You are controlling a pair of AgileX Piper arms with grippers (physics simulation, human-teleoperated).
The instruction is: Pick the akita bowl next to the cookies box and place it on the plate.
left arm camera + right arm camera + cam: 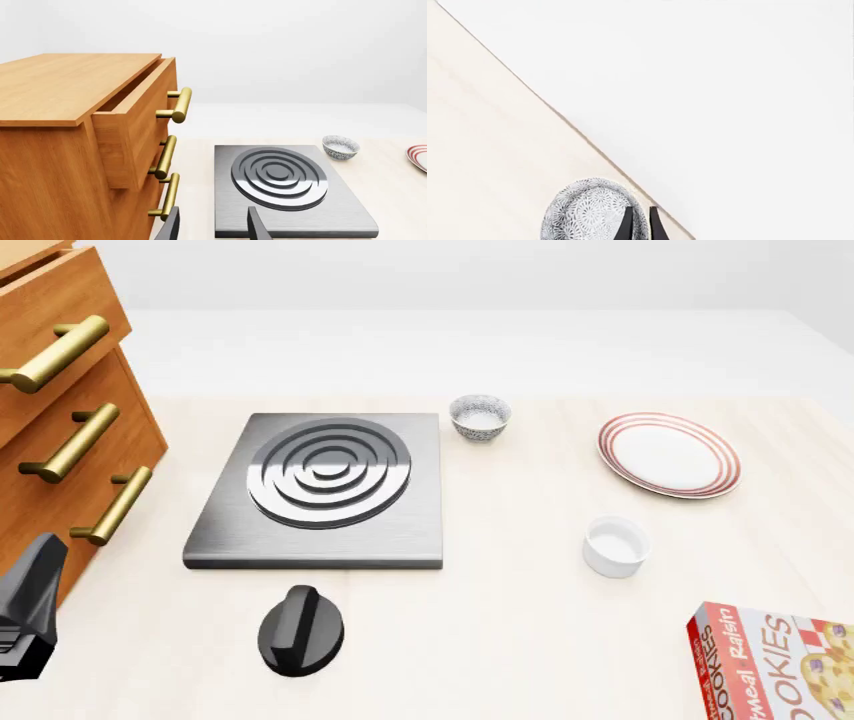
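A tabletop scene is shown, with a grey hotplate (320, 495) taken as the reference point. A wooden drawer cabinet (67, 430) with brass handles stands to the left of the hotplate. A black knob (302, 630) lies on the near side of it. A second speckled bowl (479, 417) sits just off its far right corner. The plate (667, 455), white with red rings, is well to the right of the hotplate. A plain white cup (615, 545) is placed nearer, between the two. The cookies box (774, 665) is cut off at the near right, far from the hotplate.

The akita bowl (587, 212) is seen only in the right wrist view, close to the table's edge, with its patterned inside shown. Its place relative to the hotplate cannot be told. The right gripper (642, 227) has its fingers drawn close together at the bowl's edge. Whether the bowl is clamped cannot be told.

The left gripper (213, 227) is spread wide, nothing held, near the hotplate's near left corner.
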